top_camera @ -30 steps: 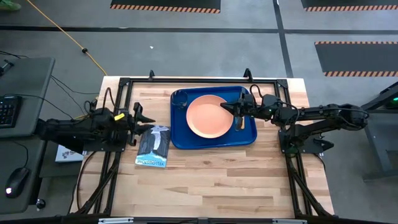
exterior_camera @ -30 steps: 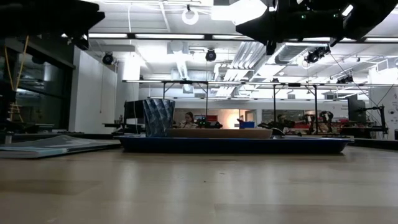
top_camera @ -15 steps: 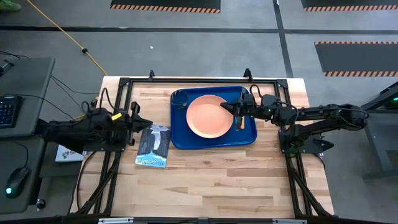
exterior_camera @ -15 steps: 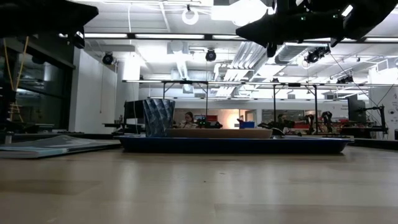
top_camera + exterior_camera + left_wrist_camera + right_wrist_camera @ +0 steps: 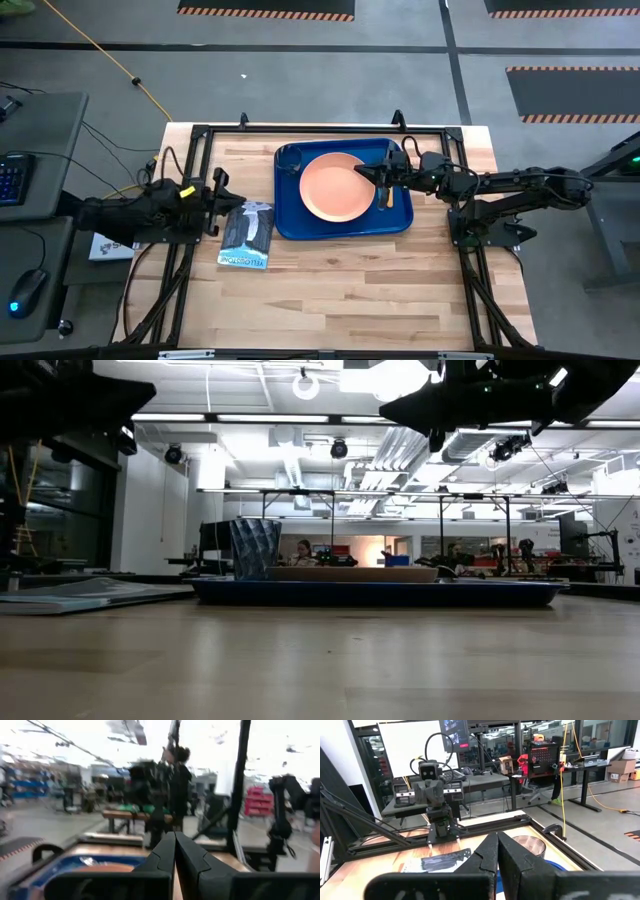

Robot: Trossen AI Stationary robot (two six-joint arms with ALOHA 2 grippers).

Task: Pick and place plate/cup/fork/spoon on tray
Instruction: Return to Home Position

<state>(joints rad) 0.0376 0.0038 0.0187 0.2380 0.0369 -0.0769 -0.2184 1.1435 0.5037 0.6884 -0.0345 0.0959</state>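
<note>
Left hand (image 5: 221,188) pinched shut, empty, still beside the dark packet (image 5: 246,236). Right hand (image 5: 366,171) shut too, unmoved over the plate (image 5: 330,190) edge on the blue tray (image 5: 340,229). Cup (image 5: 291,157) in tray corner. Probably heading home, job nearly done.

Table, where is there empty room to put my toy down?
The wide bare wood of the table on the near side of the tray and the dark packet is free. The tray is crowded: plate, cup and the right gripper over its right side. The left gripper sits beside the packet.
</note>
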